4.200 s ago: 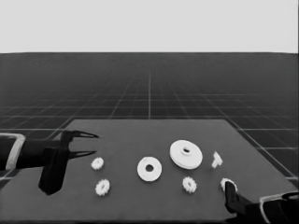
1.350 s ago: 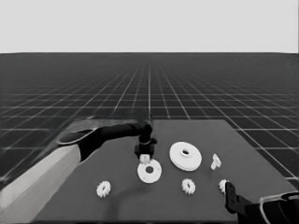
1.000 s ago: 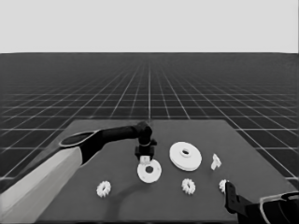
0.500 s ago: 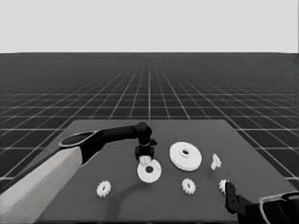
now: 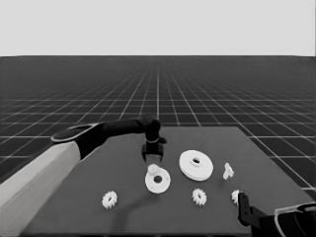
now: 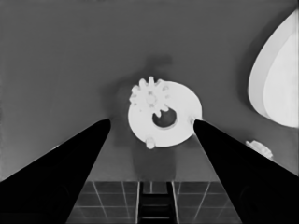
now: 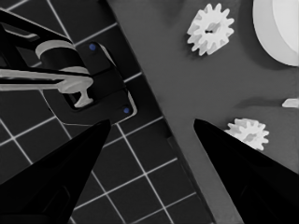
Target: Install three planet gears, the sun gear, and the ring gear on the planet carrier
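Observation:
The planet carrier, the smaller round part [image 5: 159, 183] [image 6: 180, 128], lies mid-table. One planet gear [image 5: 152, 169] [image 6: 150, 99] sits on its far rim, with nothing holding it. My left gripper [image 5: 153, 158] [image 6: 151, 121] hangs just above them, open, its fingers wide apart and not touching the gear. The ring gear, the larger round part [image 5: 196, 164] [image 6: 278, 88], lies to the right of the carrier. Three more gears lie loose at the front left [image 5: 109, 199], front middle [image 5: 199, 196] and front right [image 5: 235, 196]. My right gripper [image 5: 244, 212] [image 7: 152, 121] is parked, open, at the front right corner.
A thin white piece [image 5: 227, 171] lies right of the larger round part. The left arm's pale forearm [image 5: 39, 182] crosses the table's left front. In the right wrist view, two gears [image 7: 210, 29] [image 7: 247, 131] lie near the table's edge, with dark machinery [image 7: 88, 88] beyond it.
The left arm left its waiting place and carried the far-left gear to the smaller round part. The gear now rests there, and the gripper stands slightly higher than a second ago.

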### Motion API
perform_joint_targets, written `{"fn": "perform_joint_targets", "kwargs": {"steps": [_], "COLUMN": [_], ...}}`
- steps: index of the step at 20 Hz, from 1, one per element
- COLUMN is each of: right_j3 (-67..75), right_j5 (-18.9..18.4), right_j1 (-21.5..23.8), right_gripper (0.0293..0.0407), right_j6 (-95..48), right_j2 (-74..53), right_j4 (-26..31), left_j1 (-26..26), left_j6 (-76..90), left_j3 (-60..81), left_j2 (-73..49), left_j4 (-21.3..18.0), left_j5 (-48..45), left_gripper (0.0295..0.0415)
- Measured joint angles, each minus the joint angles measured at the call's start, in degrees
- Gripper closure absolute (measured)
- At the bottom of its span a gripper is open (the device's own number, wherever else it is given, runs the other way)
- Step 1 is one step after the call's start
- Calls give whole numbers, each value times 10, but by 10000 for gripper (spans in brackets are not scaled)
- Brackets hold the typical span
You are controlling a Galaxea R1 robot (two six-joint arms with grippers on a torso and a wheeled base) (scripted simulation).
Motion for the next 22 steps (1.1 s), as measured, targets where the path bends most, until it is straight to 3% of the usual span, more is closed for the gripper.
{"fn": "perform_joint_targets", "kwargs": {"steps": [1,2,4,10,11,13,20,22], "right_j3": [0,0,0,0,0,0,0,0], "right_j5": [0,0,0,0,0,0,0,0], "right_j1": [0,0,0,0,0,0,0,0], "right_gripper": [315,315,315,315,315,315,315,315], "right_j6": [0,0,0,0,0,0,0,0], "right_j2": [0,0,0,0,0,0,0,0], "right_j4": [0,0,0,0,0,0,0,0], "left_j1": [10,20,30,34,92,149,174,174], "left_j6": [-136,-160,-142,-120,-106,-88,-77,-77], "left_j3": [264,406,497,532,510,476,453,452], "left_j2": [-150,-264,-363,-412,-406,-395,-388,-388], "left_j4": [19,28,37,41,101,152,175,175], "left_j5": [16,21,18,13,0,-19,-32,-32], "left_gripper": [326,326,326,326,326,326,326,397]}}
